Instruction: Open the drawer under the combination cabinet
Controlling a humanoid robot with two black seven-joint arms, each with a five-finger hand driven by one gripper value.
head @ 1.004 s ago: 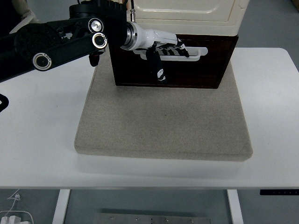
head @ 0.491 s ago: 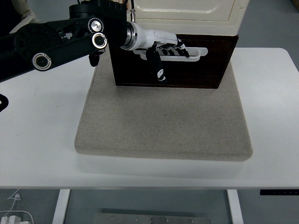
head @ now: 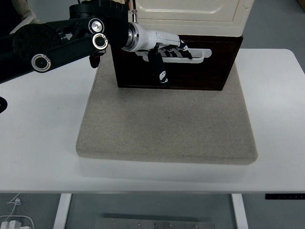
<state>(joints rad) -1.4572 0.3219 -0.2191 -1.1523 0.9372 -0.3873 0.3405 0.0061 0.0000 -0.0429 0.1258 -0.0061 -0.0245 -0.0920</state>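
A cream cabinet (head: 190, 12) stands on a dark brown drawer (head: 209, 71) at the back of the grey mat. The drawer front carries a white bar handle (head: 200, 53). My left arm reaches in from the left, and its white hand (head: 164, 47) lies against the drawer front with the fingers curled over the handle's left half. The black thumb (head: 158, 70) hangs down across the drawer face. The drawer front stands flush with the cabinet's base. The right arm is out of view.
A thick grey mat (head: 167, 124) lies on the white table (head: 38, 143) and bears the cabinet. The table's near edge runs along the bottom. A pale sleeve (head: 21, 12) shows at the top left corner.
The left arm has shifted very slightly up and left. The hand keeps its hold on the handle and the drawer has not visibly moved.
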